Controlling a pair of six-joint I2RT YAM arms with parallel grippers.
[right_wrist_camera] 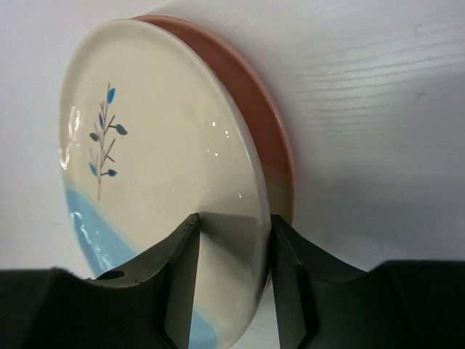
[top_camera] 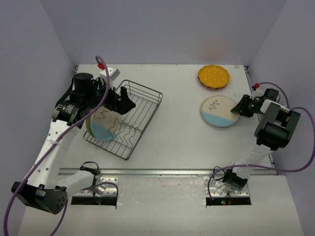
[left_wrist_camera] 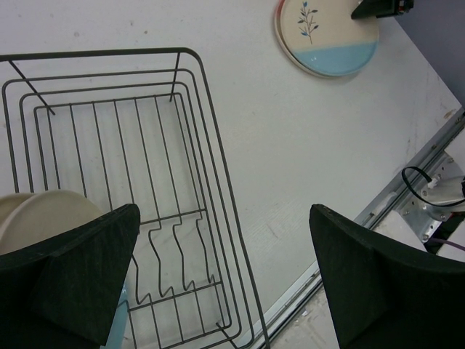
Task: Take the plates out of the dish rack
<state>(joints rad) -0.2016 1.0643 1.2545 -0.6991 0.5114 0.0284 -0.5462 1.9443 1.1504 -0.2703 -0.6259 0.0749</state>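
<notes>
**Top, left-wrist and right-wrist views.** The rectangular dish rack of thin grey metal wire (top_camera: 129, 118), an open basket with wavy dividers along its bottom, sits askew on the left of the white matt table (top_camera: 177, 142). At its near-left end a round glazed cream plate with a pale blue band (top_camera: 102, 127) stands on edge, with a second pale rim just behind it. The left gripper (top_camera: 119, 102) hangs above the rack beside that plate, its black matt fingers (left_wrist_camera: 69, 280) spread wide and holding nothing. On the right, a matching cream-and-blue plate with a thin sprig motif (top_camera: 219, 111) lies flat on a cream-and-pink plate (right_wrist_camera: 243, 87), whose rim shows beneath it. The right gripper (top_camera: 236, 109) brackets the right-hand rim of this pair, one finger on the glossy face side and the other on the pink plate's side. Whether it presses the plates or sits loose cannot be told. Near the far wall, an orange-yellow dotted plate with a wavy edge (top_camera: 214, 74) tops a pink plate (top_camera: 215, 88). Purple cables (top_camera: 295, 167) loop from both arms.
</notes>
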